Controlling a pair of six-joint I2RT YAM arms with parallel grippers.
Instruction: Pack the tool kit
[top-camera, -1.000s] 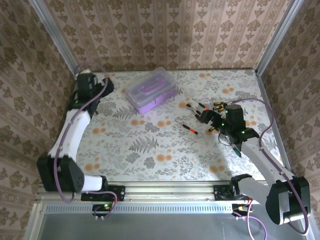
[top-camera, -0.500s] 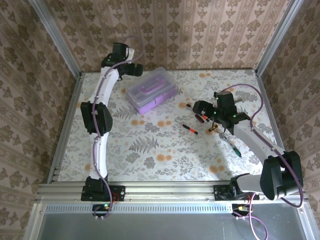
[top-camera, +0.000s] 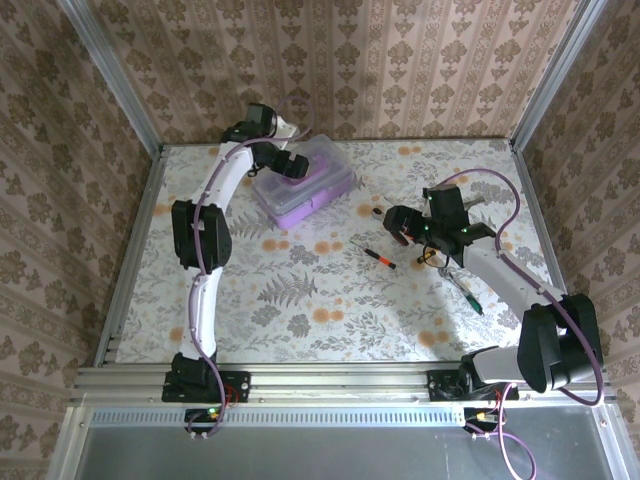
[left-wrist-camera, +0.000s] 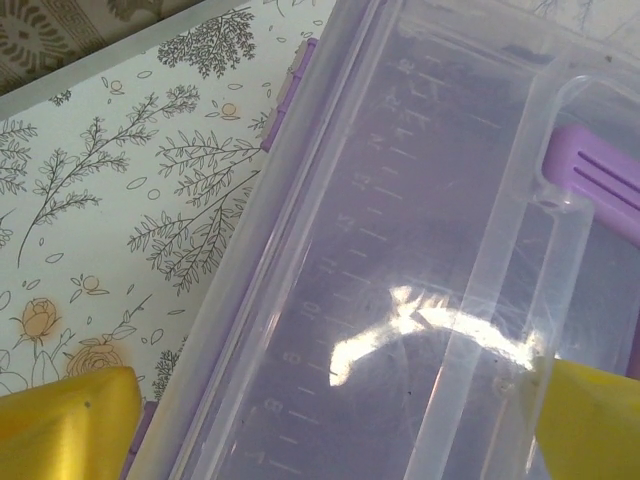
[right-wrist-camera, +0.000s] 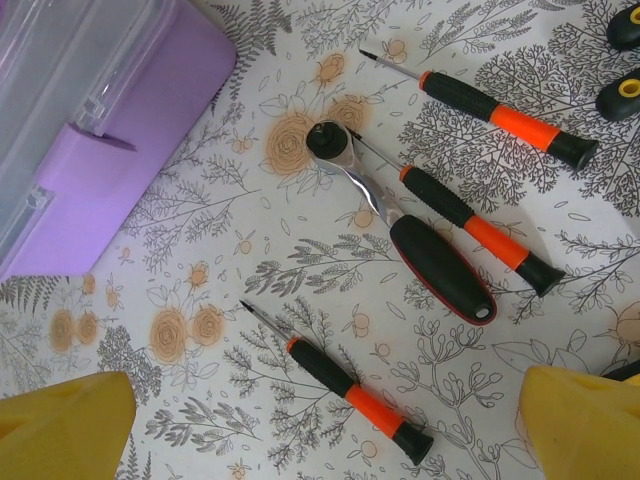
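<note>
We see the left gripper (top-camera: 285, 165) stretched to the far side of the table (top-camera: 300, 310), hovering over the case (top-camera: 320, 188), a shut purple box with a clear lid (left-wrist-camera: 400, 250) sitting far left of centre. In the left wrist view its yellow fingers (left-wrist-camera: 70, 425) stand wide apart, released, with the lid and its purple handle (left-wrist-camera: 600, 185) below them; we cannot tell whether they touch the lid. The right gripper (top-camera: 400, 222) hangs over the loose tools right of the case, its jaws also spread and grasping nothing. Beneath it lie a ratchet (right-wrist-camera: 440, 265) and three orange-banded screwdrivers (right-wrist-camera: 345, 388), one just beside the ratchet, all on the table outside the case.
</note>
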